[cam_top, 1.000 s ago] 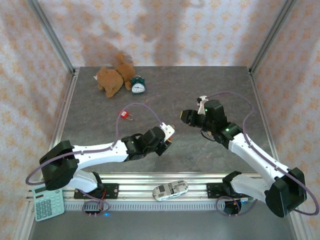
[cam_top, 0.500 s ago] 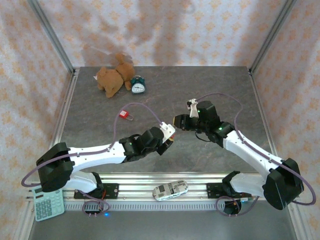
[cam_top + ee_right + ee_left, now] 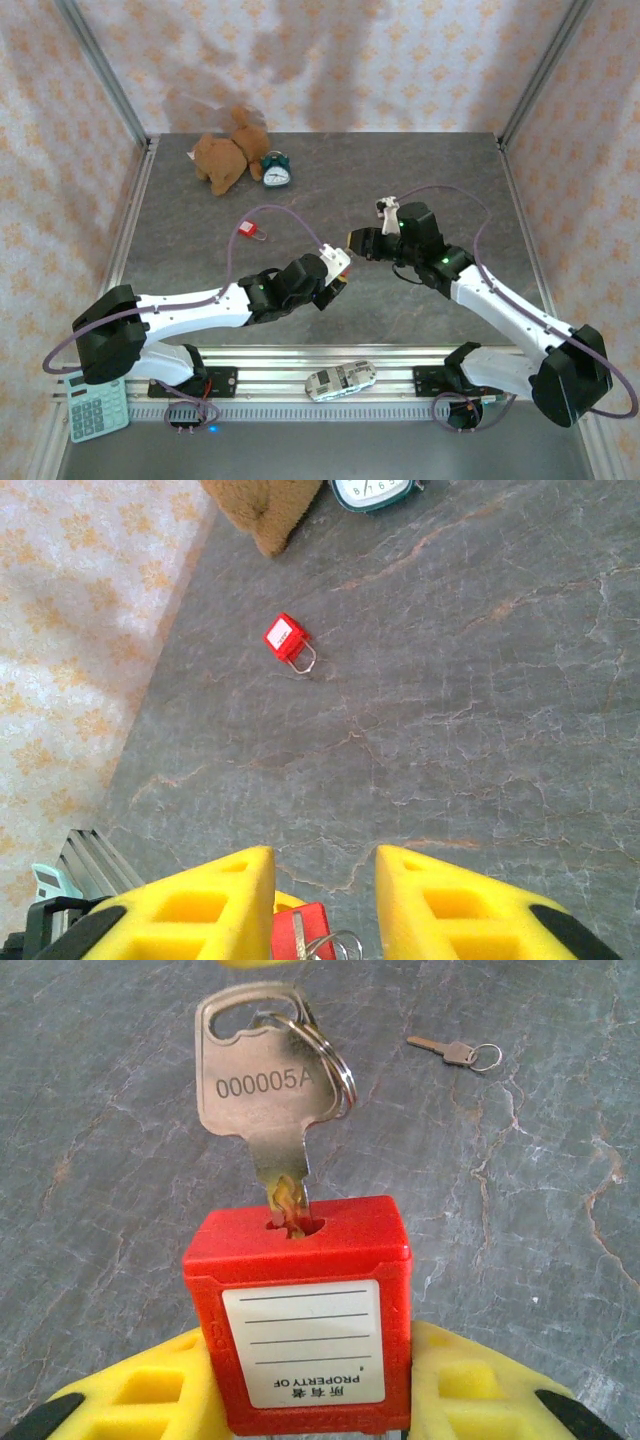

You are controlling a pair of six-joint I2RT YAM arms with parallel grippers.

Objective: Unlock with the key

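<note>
Top external: veined grey table [image 3: 430, 170], floral walls [image 3: 340, 70]; left end effector [image 3: 337, 275] clamps padlock [image 3: 298, 1290], right end effector [image 3: 325, 875] parted.

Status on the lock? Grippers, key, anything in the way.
Left gripper shut on red padlock, key seated in it. Right gripper open, close by the key. Nothing in the way; second padlock and spare key lie apart.

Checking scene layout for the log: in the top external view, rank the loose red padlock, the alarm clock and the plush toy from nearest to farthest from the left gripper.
From the left gripper:
1. The loose red padlock, mid-table, beyond it to the left.
2. The alarm clock, near the back edge.
3. The plush toy, beside the clock, farther left.
</note>
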